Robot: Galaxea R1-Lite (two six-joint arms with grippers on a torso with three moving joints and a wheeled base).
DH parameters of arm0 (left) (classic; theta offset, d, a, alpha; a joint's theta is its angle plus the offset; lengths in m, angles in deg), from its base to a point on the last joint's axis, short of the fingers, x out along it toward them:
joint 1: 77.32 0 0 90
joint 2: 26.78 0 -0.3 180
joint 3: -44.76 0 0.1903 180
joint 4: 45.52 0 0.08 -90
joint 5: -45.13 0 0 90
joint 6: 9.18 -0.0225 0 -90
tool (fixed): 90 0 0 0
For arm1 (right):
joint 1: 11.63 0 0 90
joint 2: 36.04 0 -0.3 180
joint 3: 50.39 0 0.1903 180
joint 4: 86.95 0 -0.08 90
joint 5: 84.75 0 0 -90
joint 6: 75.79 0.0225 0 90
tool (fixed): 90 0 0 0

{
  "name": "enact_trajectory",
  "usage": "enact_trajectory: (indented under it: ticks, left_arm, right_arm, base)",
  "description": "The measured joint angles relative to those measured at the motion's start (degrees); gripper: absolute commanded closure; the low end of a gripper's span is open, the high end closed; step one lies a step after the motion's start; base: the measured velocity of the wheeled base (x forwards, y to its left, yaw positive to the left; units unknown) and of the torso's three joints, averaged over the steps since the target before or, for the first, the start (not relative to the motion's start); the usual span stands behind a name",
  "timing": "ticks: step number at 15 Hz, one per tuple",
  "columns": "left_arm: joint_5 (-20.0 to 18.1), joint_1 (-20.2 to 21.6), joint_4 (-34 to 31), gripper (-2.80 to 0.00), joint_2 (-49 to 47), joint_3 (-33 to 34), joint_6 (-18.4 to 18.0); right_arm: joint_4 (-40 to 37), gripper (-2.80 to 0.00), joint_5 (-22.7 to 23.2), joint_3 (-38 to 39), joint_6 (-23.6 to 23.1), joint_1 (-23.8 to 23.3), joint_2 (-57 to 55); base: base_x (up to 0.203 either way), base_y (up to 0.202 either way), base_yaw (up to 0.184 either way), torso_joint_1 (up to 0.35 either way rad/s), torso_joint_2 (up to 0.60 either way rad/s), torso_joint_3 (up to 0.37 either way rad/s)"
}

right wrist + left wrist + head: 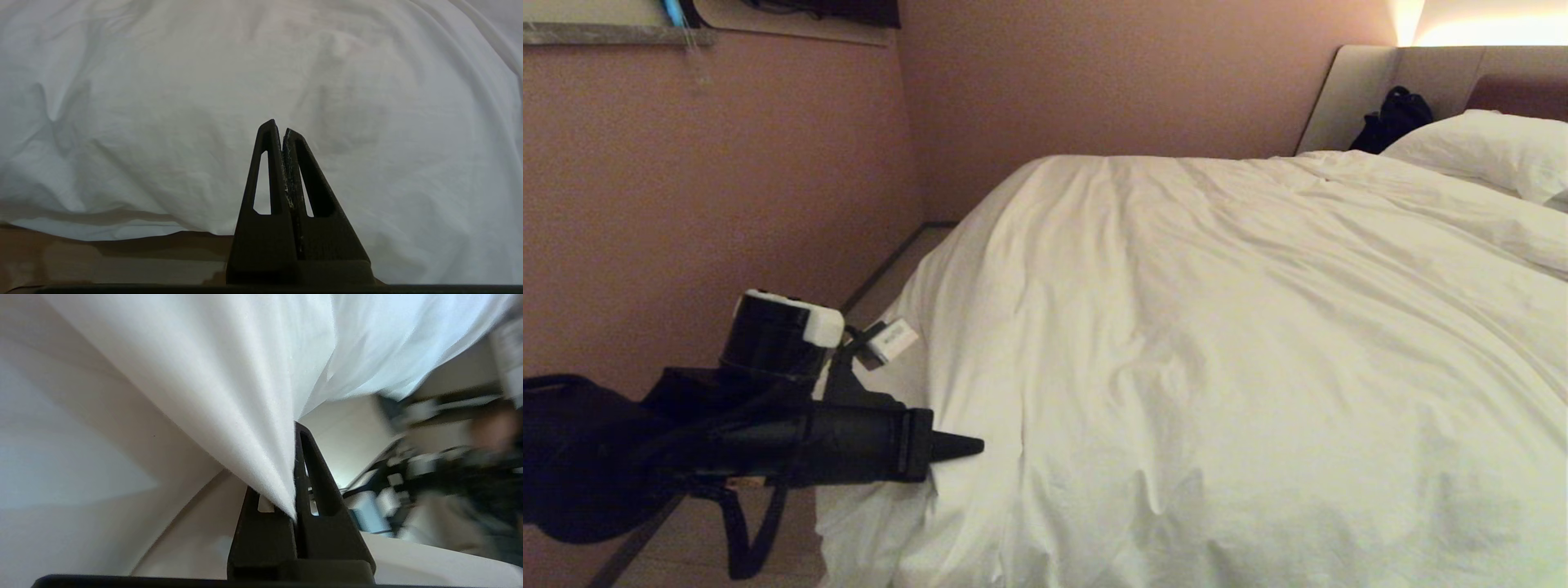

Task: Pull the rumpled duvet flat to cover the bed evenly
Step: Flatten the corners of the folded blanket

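My left gripper (pixel 295 473) has its fingers clamped on a fold of the duvet (pixel 1217 343), the white cloth running out from between them in the left wrist view. From the head view it sits at the near left corner of the bed (pixel 1356 90), pointing in toward the mattress. To do this pull well I would keep the pinch firm and draw the corner out and down along the bed's left edge in one slow, level sweep, so the cloth does not slip or bunch. I judge the overhang at that corner uneven for now, with loose folds hanging below the gripper.

My right gripper (pixel 282 134) has its fingers pressed together on nothing, hanging over the duvet near the bed's near edge, with a strip of brown floor below.

The duvet covers most of the bed, creased, with long ridges running toward the headboard. A white pillow (pixel 1486 147) lies at the far right corner, a dark bag (pixel 1395 116) beside it against the padded headboard. A pink-brown wall (pixel 727 180) runs close along the bed's left side.
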Motion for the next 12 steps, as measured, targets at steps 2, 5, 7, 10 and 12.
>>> enact_trajectory:
  ticks: [2,5,7,10,12]
  left_arm:
    - [5.52,-4.01,0.13,0.0,-2.1,0.3,-2.11]
    - [7.04,-8.19,0.0,0.0,-3.75,0.35,-3.24]
    - [7.9,-10.6,-0.46,0.0,-4.48,0.27,-4.65]
    - [10.71,-15.99,-1.51,0.0,-6.42,0.68,-7.98]
    - [11.81,-17.58,-1.21,0.0,-7.3,0.46,-8.1]
  right_arm:
    - [0.02,0.0,0.03,0.0,-0.02,0.0,0.0]
    - [-0.02,0.0,0.02,0.0,-0.02,-0.02,0.0]
    - [0.0,0.0,0.03,0.0,-0.02,-0.02,0.0]
    - [0.08,0.0,0.05,0.0,-0.02,-0.07,0.0]
    - [-0.06,0.0,0.05,0.0,0.0,0.01,0.0]
  base:
    - [0.0,0.0,0.0,0.0,0.0,0.0]
    - [0.0,0.0,0.0,0.0,0.0,0.0]
    - [0.0,0.0,0.0,0.0,0.0,0.0]
    - [0.0,0.0,0.0,0.0,0.0,0.0]
    - [0.0,0.0,0.0,0.0,0.0,0.0]
